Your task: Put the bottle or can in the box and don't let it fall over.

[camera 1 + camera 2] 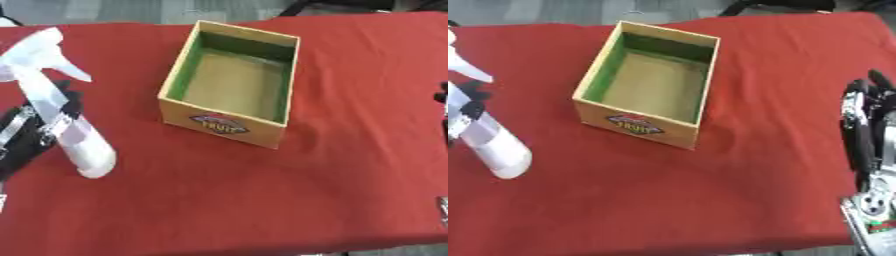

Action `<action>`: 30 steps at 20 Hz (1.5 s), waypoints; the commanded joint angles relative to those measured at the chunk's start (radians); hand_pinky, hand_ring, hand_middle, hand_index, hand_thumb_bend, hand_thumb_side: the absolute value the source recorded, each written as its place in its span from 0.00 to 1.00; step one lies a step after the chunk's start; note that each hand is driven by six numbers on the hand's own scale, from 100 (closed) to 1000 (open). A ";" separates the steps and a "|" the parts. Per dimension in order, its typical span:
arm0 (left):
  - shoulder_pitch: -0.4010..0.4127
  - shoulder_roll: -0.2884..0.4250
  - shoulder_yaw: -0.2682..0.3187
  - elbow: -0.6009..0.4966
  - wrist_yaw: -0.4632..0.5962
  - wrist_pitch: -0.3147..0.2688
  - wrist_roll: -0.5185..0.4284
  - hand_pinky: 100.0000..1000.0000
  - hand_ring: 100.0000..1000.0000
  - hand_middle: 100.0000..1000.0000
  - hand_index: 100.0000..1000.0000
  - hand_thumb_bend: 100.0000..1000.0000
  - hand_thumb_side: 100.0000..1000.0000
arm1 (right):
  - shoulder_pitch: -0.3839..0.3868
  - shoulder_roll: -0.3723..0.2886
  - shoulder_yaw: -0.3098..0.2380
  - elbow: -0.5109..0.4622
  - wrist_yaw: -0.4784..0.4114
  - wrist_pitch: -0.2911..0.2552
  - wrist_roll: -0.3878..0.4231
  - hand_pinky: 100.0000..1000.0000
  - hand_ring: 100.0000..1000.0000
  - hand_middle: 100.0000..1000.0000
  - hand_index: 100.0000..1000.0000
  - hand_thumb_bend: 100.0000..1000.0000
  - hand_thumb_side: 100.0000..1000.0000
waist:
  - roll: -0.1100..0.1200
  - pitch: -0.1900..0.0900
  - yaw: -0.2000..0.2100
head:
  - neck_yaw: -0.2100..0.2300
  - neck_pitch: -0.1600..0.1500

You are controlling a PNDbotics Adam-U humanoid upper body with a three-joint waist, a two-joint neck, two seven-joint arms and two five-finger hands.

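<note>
The spray bottle (66, 120) sits at the left edge of the frame, held in the left hand (35, 132), whose dark fingers curl round its middle; the bottle is upright, its white trigger head toward the upper left corner and its rounded base pointing down and to the right; whether the base touches the red counter (262, 200) or hangs just above it cannot be told. The box (229, 122) stands open at the upper centre of the frame, well apart from the bottle and to its right, slightly higher in the picture; its green-lined inside shows nothing in it; its long axis runs from the near labelled wall toward the top of the frame. So the coming move, as I judge it, goes rightward and a little up the frame, and the bottle's long axis must be kept upright as it goes down between the walls, else it would lean on a rim or topple. The right hand (866, 120) rests at the right edge of the frame, fingers straight and holding nothing, near the box but not engaged; the left hand is the one already on the bottle.
</note>
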State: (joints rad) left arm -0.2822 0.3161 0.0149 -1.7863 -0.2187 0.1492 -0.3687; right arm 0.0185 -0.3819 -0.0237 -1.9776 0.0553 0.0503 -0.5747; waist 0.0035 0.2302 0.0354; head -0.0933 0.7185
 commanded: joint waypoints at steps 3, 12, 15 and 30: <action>-0.005 0.008 -0.004 0.008 0.030 -0.010 -0.006 0.80 1.00 1.00 0.83 0.19 0.73 | -0.005 -0.010 -0.005 -0.022 -0.004 -0.003 0.000 0.88 0.71 0.68 0.89 0.00 0.78 | -0.002 -0.007 -0.004 | 0.000 -0.015; -0.003 0.002 -0.008 0.055 0.057 -0.052 0.001 0.86 1.00 1.00 0.83 0.15 0.70 | -0.008 -0.005 -0.004 -0.022 -0.003 -0.001 0.000 0.88 0.71 0.68 0.89 0.00 0.78 | -0.004 -0.003 -0.009 | 0.003 -0.027; -0.003 0.002 -0.009 0.064 0.055 -0.072 0.013 0.89 1.00 1.00 0.81 0.12 0.69 | -0.010 -0.005 -0.004 -0.022 -0.004 0.001 -0.001 0.88 0.71 0.68 0.89 0.00 0.78 | -0.004 -0.001 -0.009 | 0.004 -0.030; 0.000 -0.009 -0.031 0.159 0.092 -0.154 0.065 0.84 1.00 0.96 0.54 0.00 0.58 | -0.014 -0.001 -0.002 -0.022 -0.004 0.004 0.001 0.88 0.70 0.67 0.88 0.00 0.78 | -0.009 0.004 -0.013 | 0.008 -0.038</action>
State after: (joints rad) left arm -0.2811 0.2988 -0.0089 -1.6359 -0.1288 -0.0008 -0.3061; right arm 0.0096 -0.3727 -0.0236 -1.9776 0.0553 0.0535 -0.5730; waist -0.0024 0.2408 0.0240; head -0.0885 0.6922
